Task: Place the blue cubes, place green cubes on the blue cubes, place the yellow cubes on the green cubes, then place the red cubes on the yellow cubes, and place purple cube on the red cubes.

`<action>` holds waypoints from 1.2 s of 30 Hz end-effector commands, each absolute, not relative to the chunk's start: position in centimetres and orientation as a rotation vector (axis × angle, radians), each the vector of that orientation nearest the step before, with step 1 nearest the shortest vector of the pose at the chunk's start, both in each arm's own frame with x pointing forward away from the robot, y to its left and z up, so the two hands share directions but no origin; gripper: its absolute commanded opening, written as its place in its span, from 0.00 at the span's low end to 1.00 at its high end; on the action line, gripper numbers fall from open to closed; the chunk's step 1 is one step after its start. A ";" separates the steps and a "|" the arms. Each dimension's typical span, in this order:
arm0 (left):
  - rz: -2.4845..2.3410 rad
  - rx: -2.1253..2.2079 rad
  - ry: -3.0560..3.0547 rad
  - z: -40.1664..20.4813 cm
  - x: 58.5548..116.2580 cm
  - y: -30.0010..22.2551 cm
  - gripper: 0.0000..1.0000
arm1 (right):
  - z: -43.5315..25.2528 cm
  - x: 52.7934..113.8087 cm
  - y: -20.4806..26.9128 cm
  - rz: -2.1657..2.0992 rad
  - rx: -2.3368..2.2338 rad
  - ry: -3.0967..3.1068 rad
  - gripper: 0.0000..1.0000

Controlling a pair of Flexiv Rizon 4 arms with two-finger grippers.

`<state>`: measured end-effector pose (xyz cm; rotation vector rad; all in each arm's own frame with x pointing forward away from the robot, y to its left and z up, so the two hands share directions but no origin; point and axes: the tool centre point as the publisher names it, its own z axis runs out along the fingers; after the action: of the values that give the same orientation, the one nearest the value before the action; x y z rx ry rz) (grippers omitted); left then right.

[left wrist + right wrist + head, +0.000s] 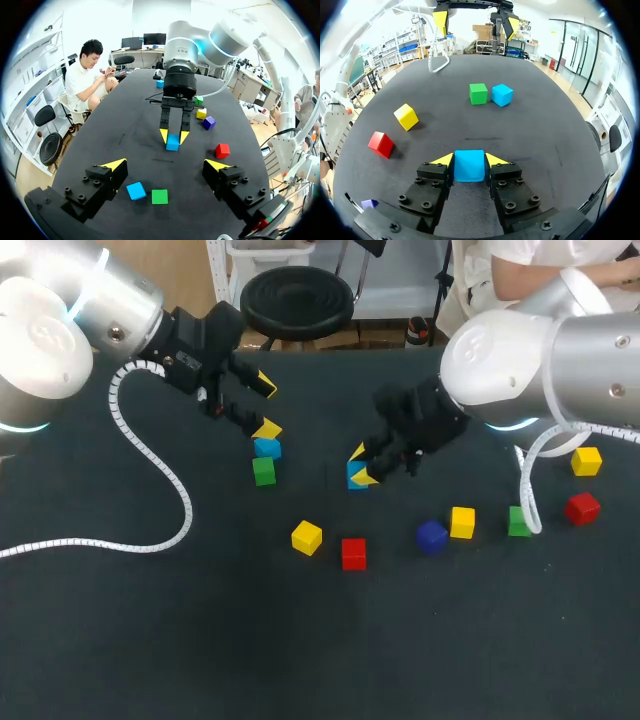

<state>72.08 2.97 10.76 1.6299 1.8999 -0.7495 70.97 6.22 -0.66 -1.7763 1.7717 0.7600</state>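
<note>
The right gripper [469, 160] pinches a blue cube [469, 168] between its fingers; the left gripper [165, 165], wide open, hangs over the second blue cube [136, 190].

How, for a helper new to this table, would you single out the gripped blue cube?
Follow the right arm to its fingers near the table's middle. The blue cube is between their yellow tips. The other blue cube lies beside a green cube, by the left gripper.

The dark counter [200, 640] is carrying loose cubes: a blue cube [267, 448] sitting beside a green cube [263, 471] mid-counter, a red cube [582, 507] and a yellow cube [586, 461] lying near its right edge.
</note>
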 end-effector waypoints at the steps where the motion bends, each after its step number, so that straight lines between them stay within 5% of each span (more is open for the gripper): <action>1: -0.749 1.630 1.897 10.7 72.0 3.1 1.00 | -0.7 70.7 6.2 0.762 -1.774 1.776 0.00; 36: -0.749 1.630 1.897 10.7 72.0 3.1 1.00 | -0.8 71.0 6.3 0.759 -1.781 1.794 0.00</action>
<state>72.08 2.97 10.76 1.6299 1.8999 -0.7495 70.94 6.40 -0.81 -1.7812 1.7964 0.7592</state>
